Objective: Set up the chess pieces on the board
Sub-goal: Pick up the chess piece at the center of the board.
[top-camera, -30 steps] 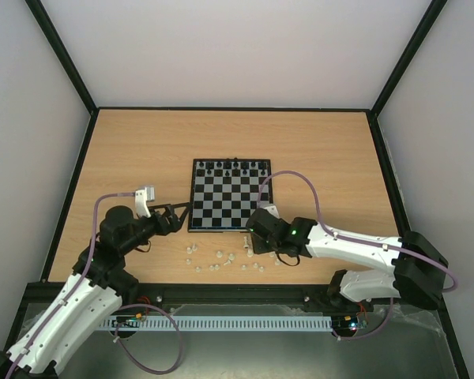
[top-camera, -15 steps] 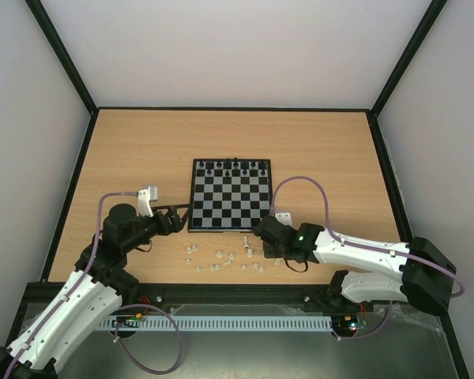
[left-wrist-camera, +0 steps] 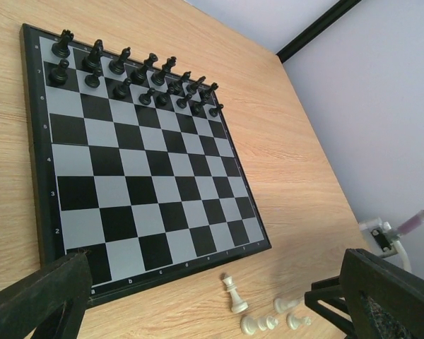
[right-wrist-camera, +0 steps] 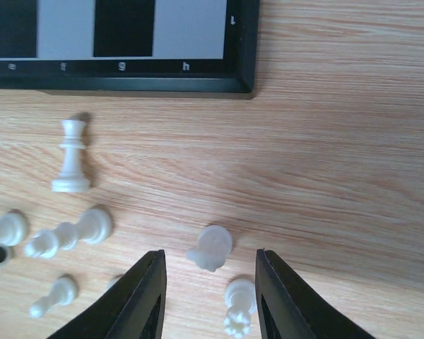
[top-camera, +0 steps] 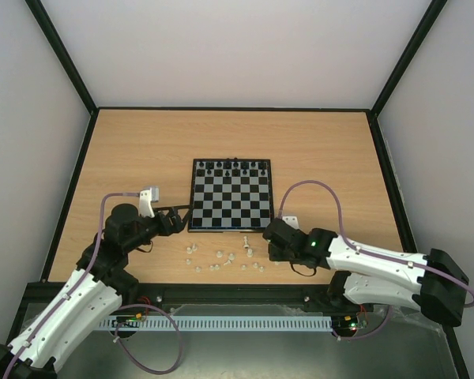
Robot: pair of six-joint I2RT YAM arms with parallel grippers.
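The board [top-camera: 221, 207] lies mid-table, with black pieces [top-camera: 235, 167] on its two far rows and bare squares on the rest. White chess pieces [top-camera: 221, 257] are scattered on the wood in front of it. One taller piece [left-wrist-camera: 233, 293] [right-wrist-camera: 72, 157] lies tipped over and most of the others stand upright. My right gripper [right-wrist-camera: 208, 282] [top-camera: 265, 251] hovers low over the right end of the scatter. It is open, with a standing piece [right-wrist-camera: 212, 247] and another [right-wrist-camera: 239, 300] between its fingers, neither touched. My left gripper [left-wrist-camera: 212, 311] [top-camera: 182, 213] is wide open at the board's near-left corner, holding nothing.
The board's black rim [right-wrist-camera: 240, 42] with its h-file corner lies just beyond the right gripper. More white pieces [right-wrist-camera: 71, 233], mostly standing, are to its left. Bare wooden table surrounds the board, with black frame rails at the edges.
The right arm has drawn back to the right, away from the board's near-right corner, and sits over the right end of the loose pieces. The left arm has barely moved.
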